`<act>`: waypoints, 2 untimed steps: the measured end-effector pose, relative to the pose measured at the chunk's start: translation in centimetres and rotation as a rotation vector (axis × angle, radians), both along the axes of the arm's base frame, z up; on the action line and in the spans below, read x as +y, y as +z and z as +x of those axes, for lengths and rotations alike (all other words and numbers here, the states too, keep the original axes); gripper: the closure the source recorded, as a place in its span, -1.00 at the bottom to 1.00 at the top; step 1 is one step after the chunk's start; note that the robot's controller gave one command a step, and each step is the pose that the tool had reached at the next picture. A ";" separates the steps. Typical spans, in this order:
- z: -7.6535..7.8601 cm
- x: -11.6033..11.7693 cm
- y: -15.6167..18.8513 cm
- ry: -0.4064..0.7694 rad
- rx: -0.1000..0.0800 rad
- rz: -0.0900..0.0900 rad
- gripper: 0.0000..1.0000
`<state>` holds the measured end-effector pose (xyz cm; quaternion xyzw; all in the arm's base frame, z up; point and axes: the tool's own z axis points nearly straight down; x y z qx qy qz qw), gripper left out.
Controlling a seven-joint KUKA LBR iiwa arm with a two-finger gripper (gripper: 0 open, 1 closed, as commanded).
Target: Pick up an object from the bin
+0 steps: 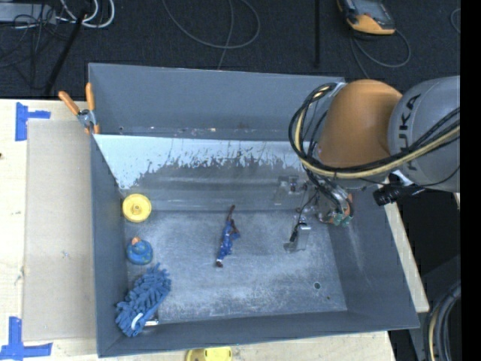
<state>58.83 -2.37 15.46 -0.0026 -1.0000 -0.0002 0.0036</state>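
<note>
My gripper (297,238) hangs low over the right part of the bin floor, below the orange-covered wrist, with bare floor under its fingertips. A thin blue pen-like thing (226,241) lies on the floor in the middle of the bin, to the left of the gripper and apart from it. I see nothing between the fingers.
At the bin's left side lie a yellow round cap-like thing (137,208), a small blue rounded thing with an orange tip (139,252), and a blue shaggy cloth piece (143,301) in the front left corner. The arm and its cables fill the right rear of the bin.
</note>
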 end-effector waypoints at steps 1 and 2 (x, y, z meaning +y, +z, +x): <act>0.1 0.0 0.5 0.001 -0.007 0.000 -1.00; 0.6 1.8 -1.5 0.089 -0.015 -0.003 -1.00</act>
